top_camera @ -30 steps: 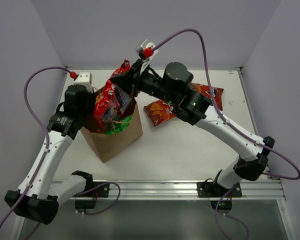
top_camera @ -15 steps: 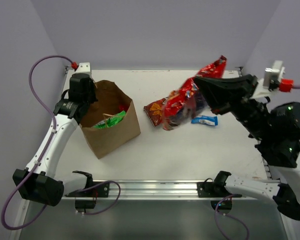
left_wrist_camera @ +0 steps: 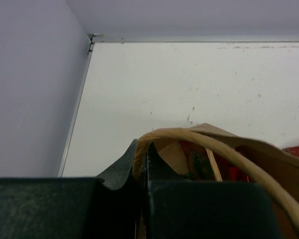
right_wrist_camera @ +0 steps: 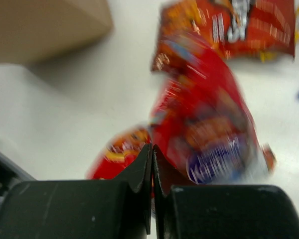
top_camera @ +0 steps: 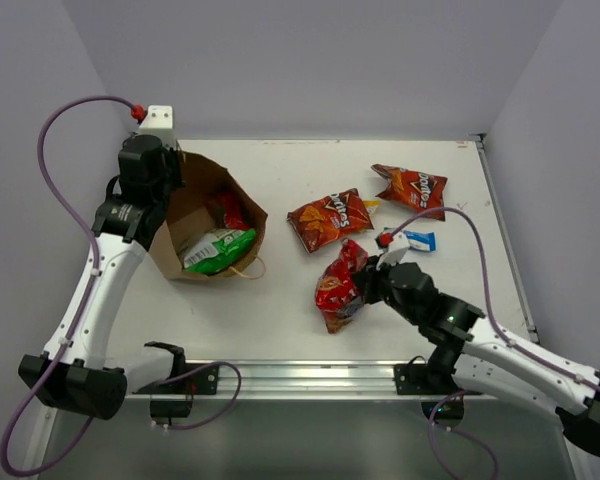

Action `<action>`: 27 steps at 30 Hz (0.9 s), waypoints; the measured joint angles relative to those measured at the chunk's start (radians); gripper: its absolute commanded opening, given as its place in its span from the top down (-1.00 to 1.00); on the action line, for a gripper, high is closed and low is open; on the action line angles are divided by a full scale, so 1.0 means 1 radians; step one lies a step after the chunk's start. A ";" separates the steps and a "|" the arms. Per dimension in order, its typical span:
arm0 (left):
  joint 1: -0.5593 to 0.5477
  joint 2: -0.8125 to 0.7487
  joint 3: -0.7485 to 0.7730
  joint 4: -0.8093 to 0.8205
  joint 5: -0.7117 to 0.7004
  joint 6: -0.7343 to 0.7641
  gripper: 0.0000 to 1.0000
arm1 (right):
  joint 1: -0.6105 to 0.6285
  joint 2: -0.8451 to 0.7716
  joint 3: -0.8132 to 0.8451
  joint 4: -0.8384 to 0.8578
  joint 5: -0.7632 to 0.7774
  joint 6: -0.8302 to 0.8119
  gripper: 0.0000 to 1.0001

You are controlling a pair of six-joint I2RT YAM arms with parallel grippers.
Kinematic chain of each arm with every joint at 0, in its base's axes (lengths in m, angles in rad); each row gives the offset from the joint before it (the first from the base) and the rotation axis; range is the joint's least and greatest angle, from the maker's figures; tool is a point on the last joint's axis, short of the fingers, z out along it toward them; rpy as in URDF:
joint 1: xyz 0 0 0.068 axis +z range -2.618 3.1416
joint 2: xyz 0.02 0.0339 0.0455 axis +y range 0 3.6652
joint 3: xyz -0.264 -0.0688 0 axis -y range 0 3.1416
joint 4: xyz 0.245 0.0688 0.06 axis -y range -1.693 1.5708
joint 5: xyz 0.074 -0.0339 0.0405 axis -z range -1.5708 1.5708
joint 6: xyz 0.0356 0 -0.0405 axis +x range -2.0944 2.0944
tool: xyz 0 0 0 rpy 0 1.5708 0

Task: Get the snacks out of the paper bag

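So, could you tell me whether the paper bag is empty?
No, a green-and-white chip bag and a red packet lie inside the paper bag.

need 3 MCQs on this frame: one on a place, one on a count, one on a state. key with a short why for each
1. Where is the green-white chip bag?
A) on the table
B) inside the paper bag
C) in the right pincer

2. How many orange Doritos bags lie on the table?
A) none
B) four
C) two

3. The right pincer is:
A) shut on the red candy bag
B) wide open and empty
C) shut on the paper bag

Key:
1 B: it shows through the paper bag's open mouth.
2 C: both lie out on the table, to the right of the paper bag.
3 A: its jaws meet at the red candy bag's edge.
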 measured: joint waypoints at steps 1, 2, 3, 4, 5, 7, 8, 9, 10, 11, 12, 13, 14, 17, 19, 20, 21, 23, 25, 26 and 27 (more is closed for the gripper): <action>0.000 -0.012 -0.003 0.002 0.007 0.011 1.00 | -0.001 0.041 -0.056 0.026 0.005 0.030 1.00; 0.000 -0.032 -0.014 0.014 0.017 0.023 1.00 | -0.005 0.090 -0.094 0.065 0.007 0.061 1.00; 0.000 -0.054 -0.028 0.018 0.031 0.033 1.00 | -0.008 0.143 -0.115 0.106 0.007 0.087 1.00; 0.001 -0.080 -0.047 0.025 0.047 0.045 1.00 | -0.013 0.195 -0.122 0.151 0.005 0.110 1.00; 0.001 -0.097 -0.061 0.029 0.058 0.051 1.00 | -0.018 0.248 -0.122 0.199 0.002 0.128 1.00; 0.003 -0.126 -0.087 0.032 0.080 0.062 1.00 | -0.026 0.344 -0.104 0.280 -0.006 0.154 1.00; 0.003 -0.135 -0.098 0.038 0.088 0.068 1.00 | -0.028 0.405 -0.085 0.316 -0.016 0.163 1.00; 0.005 -0.142 -0.108 0.040 0.095 0.070 1.00 | -0.031 0.470 -0.061 0.349 -0.021 0.166 1.00; 0.005 -0.148 -0.118 0.044 0.104 0.073 1.00 | -0.032 0.526 -0.037 0.375 -0.029 0.169 1.00; 0.005 -0.154 -0.127 0.050 0.111 0.075 1.00 | -0.032 0.577 -0.014 0.396 -0.042 0.168 1.00; 0.005 -0.159 -0.135 0.053 0.117 0.077 1.00 | -0.032 0.618 0.007 0.411 -0.051 0.164 1.00; 0.005 -0.164 -0.140 0.057 0.122 0.077 1.00 | -0.034 0.652 0.027 0.420 -0.071 0.159 1.00; 0.005 -0.170 -0.146 0.061 0.126 0.078 1.00 | -0.037 0.681 0.047 0.422 -0.098 0.151 0.97; 0.005 -0.186 -0.158 0.066 0.139 0.081 1.00 | -0.042 0.750 0.107 0.418 -0.173 0.122 0.57; 0.005 -0.192 -0.163 0.066 0.147 0.085 1.00 | -0.043 0.765 0.140 0.409 -0.239 0.100 0.24; 0.005 -0.193 -0.163 0.066 0.153 0.087 1.00 | -0.042 0.760 0.147 0.402 -0.260 0.091 -0.16; 0.005 -0.193 -0.164 0.066 0.159 0.087 1.00 | -0.040 0.748 0.157 0.387 -0.282 0.088 -0.33; 0.005 -0.195 -0.166 0.067 0.171 0.088 1.00 | -0.037 0.694 0.183 0.315 -0.304 0.058 -0.60; 0.005 -0.198 -0.170 0.067 0.184 0.087 1.00 | -0.035 0.620 0.227 0.230 -0.304 0.029 -0.68; 0.005 -0.199 -0.173 0.067 0.192 0.087 1.00 | -0.035 0.584 0.263 0.191 -0.304 0.016 -0.72; 0.005 -0.200 -0.174 0.066 0.201 0.085 1.00 | -0.035 0.550 0.303 0.167 -0.304 0.003 -0.73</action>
